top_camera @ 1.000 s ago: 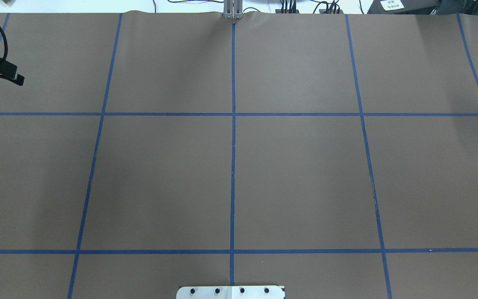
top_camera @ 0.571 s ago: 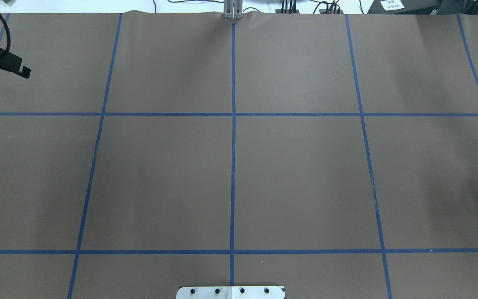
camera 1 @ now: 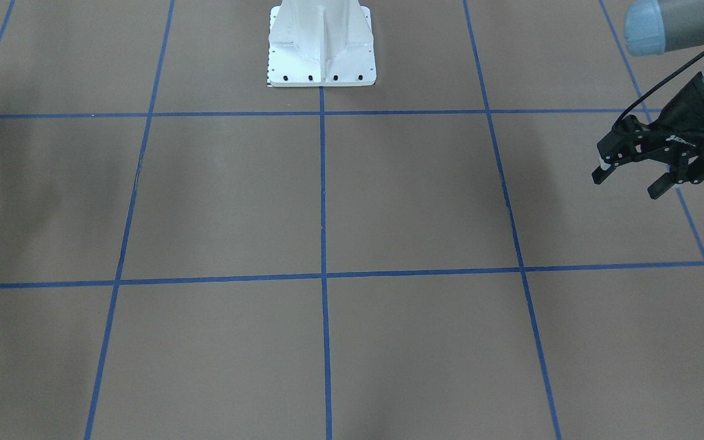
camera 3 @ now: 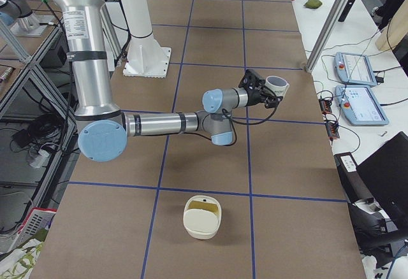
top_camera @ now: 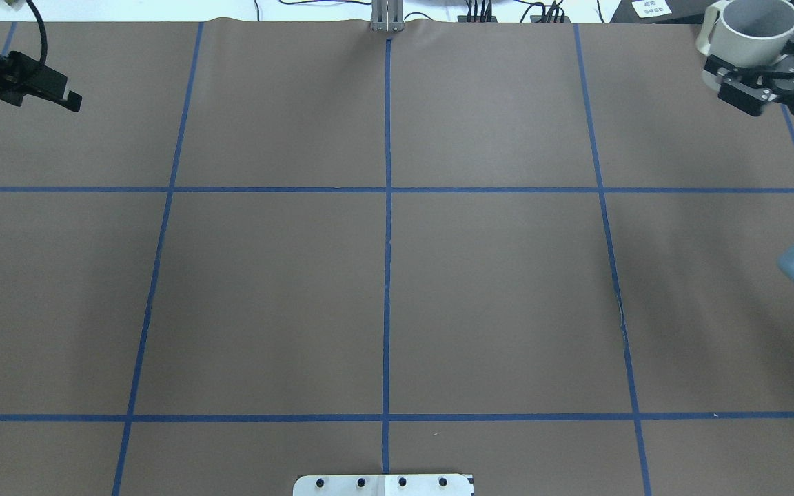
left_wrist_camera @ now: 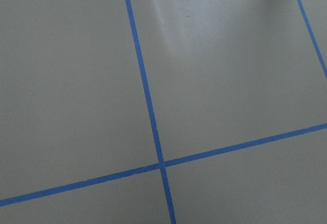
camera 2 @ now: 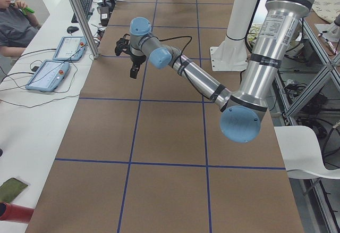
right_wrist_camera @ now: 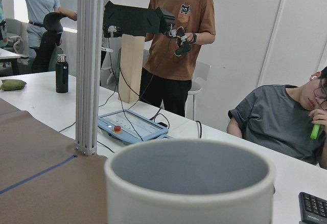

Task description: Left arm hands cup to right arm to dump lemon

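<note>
White cup point(top_camera: 748, 45) upright (grey inside, loop handle); right claw point(top_camera: 762, 60) grips it.

Two arms point(camera 2: 197, 78) point(camera 3: 159, 123), one cup point(top_camera: 755, 34), one cream bowl point(camera 3: 203, 218)

A: What's the room like?
B: I see brown paper point(top_camera: 493, 289) gridded with blue tape point(top_camera: 387, 275), and a white bench point(camera 2: 21, 137) alongside carrying two tablets point(camera 2: 49, 75).
A: And beyond it?
B: From here, a pale wall point(right_wrist_camera: 245, 29), an aluminium post point(right_wrist_camera: 88, 65) at the paper's edge, a white chair point(camera 2: 305, 150) by metal racks point(camera 2: 314, 81).
</note>
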You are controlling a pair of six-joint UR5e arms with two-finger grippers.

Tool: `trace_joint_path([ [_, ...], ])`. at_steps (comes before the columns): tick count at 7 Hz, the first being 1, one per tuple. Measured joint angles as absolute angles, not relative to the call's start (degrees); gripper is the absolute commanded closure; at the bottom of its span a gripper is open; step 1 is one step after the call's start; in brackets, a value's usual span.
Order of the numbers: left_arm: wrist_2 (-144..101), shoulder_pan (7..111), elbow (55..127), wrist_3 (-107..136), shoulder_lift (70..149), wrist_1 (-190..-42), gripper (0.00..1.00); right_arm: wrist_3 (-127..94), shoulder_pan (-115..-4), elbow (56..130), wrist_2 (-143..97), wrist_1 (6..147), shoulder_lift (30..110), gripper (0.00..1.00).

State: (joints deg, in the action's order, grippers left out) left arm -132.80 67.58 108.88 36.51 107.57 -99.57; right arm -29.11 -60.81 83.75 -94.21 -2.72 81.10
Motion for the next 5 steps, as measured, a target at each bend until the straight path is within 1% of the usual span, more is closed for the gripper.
trace_joint_path([
  [2,-132.68,63.5,108.45,46.96,112.44,-99.55,0.0,-23.84,-58.26,83.89,-92.65,7.88,73.3,1.0],
  [4,-132.55,60.6,106.88,58.04,118.23,-99.95,0.0,-16.41,-51.52,85.0,-83.42,18.0,66.67,1.0],
  [5,-132.58,59.83,105.2,59.62,120.97,-100.02,0.0,-14.77,-47.54,86.91,-78.45,22.23,64.9,1.0],
])
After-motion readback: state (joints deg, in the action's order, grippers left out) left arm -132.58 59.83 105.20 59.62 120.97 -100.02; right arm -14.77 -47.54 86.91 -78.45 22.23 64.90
